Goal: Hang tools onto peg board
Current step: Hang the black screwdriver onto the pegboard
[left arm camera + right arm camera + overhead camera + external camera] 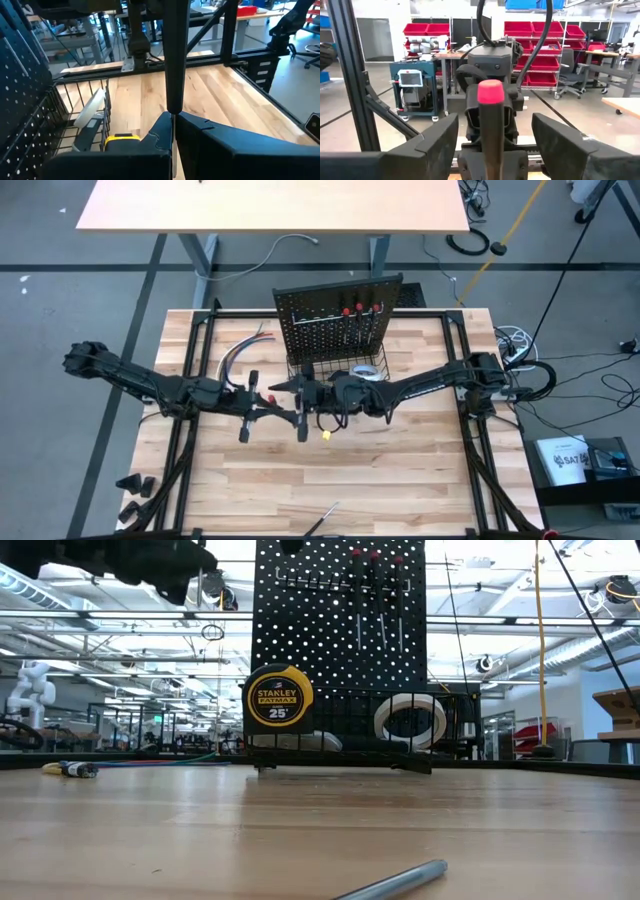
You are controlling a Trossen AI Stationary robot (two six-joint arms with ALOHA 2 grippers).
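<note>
Red-capped and dark in the handle: clamped as a screwdriver in the fully shut left hand, up in the air over the middle of the desk, just in front of the peg board. Flanked on both sides by the wide-spread fingers of the right hand, touching neither, so nothing gripped there yet. Looks like a hand-over.

To do it well:
- Centre the handle between the right fingers before closing.
- Close on the dark part below the red end, clear of the left fingertips.
- Release the left hand only once the right grip looks firm.
- Then carry it level to a free place on the rack beside the three red ends already hung.

Hard to make out:
- Cannot see the screwdriver's shaft or tip in either wrist view.
- Cannot tell from above which fingers overlap where the two hands meet.
- Partly hidden behind basket wires: tape roll and what may be the utility knife.
- Cut off at the edge of the low view: another metal shaft lying on the desk.
</note>
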